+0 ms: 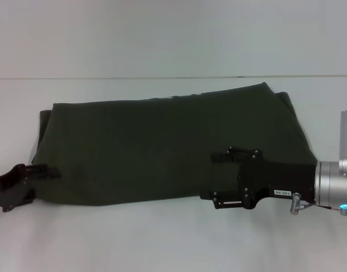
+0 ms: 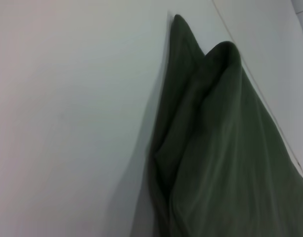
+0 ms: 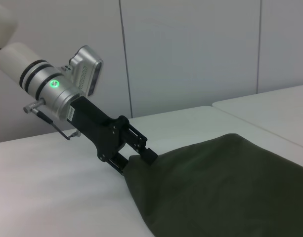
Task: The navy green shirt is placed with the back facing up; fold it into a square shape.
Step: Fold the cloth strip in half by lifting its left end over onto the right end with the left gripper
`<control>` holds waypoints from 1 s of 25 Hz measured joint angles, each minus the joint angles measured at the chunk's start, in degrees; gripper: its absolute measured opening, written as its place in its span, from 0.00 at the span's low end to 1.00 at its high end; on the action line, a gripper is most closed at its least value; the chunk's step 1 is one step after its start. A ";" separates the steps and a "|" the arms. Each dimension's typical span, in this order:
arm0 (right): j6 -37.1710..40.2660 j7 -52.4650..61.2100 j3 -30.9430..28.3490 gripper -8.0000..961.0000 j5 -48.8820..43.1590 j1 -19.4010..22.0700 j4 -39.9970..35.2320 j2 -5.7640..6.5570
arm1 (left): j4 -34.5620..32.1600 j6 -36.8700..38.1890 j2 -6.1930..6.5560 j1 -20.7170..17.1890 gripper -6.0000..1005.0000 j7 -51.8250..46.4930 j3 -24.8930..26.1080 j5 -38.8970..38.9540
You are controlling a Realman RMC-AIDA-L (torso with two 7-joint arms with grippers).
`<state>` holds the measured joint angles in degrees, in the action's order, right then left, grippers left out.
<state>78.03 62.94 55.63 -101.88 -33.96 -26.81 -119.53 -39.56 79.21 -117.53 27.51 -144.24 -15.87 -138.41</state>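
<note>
Right end effector (image 1: 218,178), nearest the head camera, lies low over the near right part of the navy green shirt (image 1: 162,147), its black body overlapping the cloth's front edge; its fingers are apart, not pinched on fabric. Left end effector (image 1: 46,171) sits at the shirt's near left corner, and the right wrist view shows it (image 3: 141,159) closing on that corner of the shirt (image 3: 220,192), the cloth pulled up slightly toward it. The shirt lies flat on the white desk (image 1: 162,238) as a long dark band, already folded lengthwise, with its far right end slightly skewed and a second layer peeking out beyond it. From the left wrist view, the shirt's gathered end (image 2: 210,138) shows stacked layers with a loose pocket between them. Judged risks: if only the top layer is caught at either corner, the lower layers would lag and the fold would come out crooked; uneven lifting by the two arms would drag the band across the desk and worsen the skew at the shirt's right end.
</note>
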 joint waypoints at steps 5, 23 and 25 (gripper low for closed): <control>0.06 0.06 -0.08 0.96 0.12 0.08 0.00 0.00 | 0.04 -0.14 -0.06 -0.07 0.62 1.91 0.27 1.48; 1.04 0.71 -0.85 0.96 0.55 1.23 -0.49 0.11 | 0.21 -2.65 -0.02 -1.02 0.05 2.52 0.47 1.09; 1.48 0.90 -1.44 0.96 0.55 2.34 -0.89 0.23 | -0.37 -2.78 0.06 -1.77 0.05 3.02 0.76 0.93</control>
<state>79.52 63.85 54.19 -101.32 -31.62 -27.70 -119.30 -39.94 76.43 -117.47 25.74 -141.22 -15.11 -137.47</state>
